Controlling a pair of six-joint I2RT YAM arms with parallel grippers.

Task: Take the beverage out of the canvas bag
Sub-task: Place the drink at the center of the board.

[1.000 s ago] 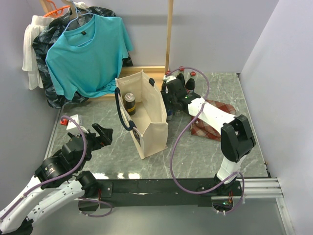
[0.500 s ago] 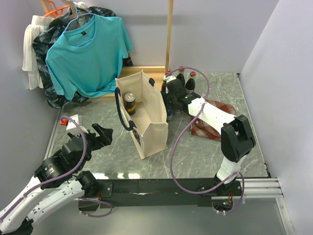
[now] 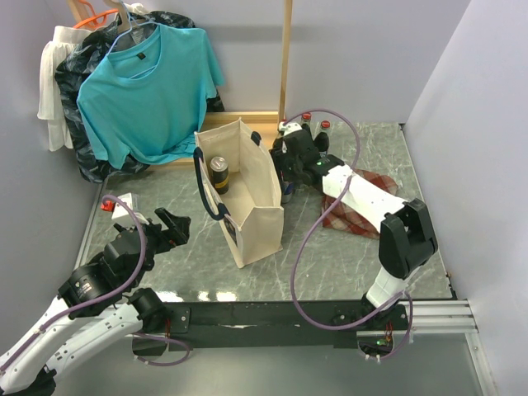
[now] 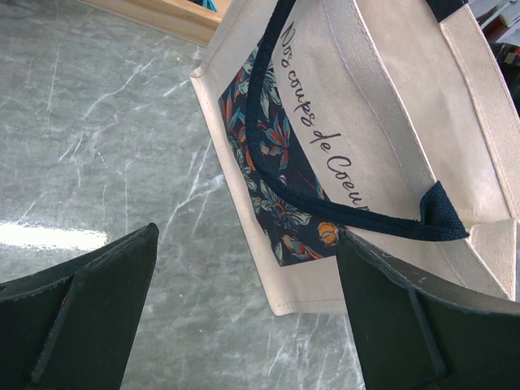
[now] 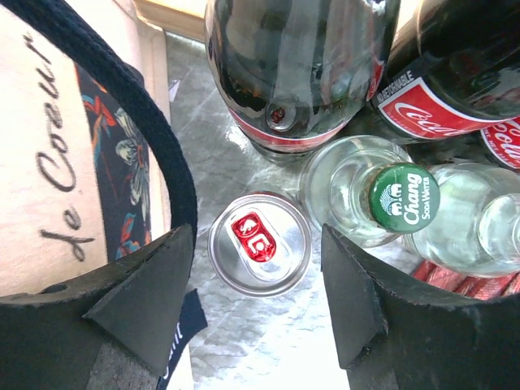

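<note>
Hovering with jaws partly spread and gripping nothing, the right end effector [image 5: 256, 244] is looking down at a slant beside the canvas bag [image 3: 243, 194], which is standing upright just to its left with a navy handle [image 5: 175, 191] looping close by its left finger. The danger probably lies there: a finger snagging that handle on a lift could be tipping the tall bag, and a sideways swing could be toppling the crowded cola bottles [image 5: 301, 73] and the clear soda-water bottle [image 5: 404, 197] just ahead. Inside the bag a dark gold-topped can [image 3: 218, 169] is sitting upright at the far end, while a silver can [image 5: 259, 242], apparently the beverage already out, is standing directly beneath the jaws, untouched. The left end effector [image 4: 248, 236] is hanging wide open and empty, facing the bag's printed left side.
</note>
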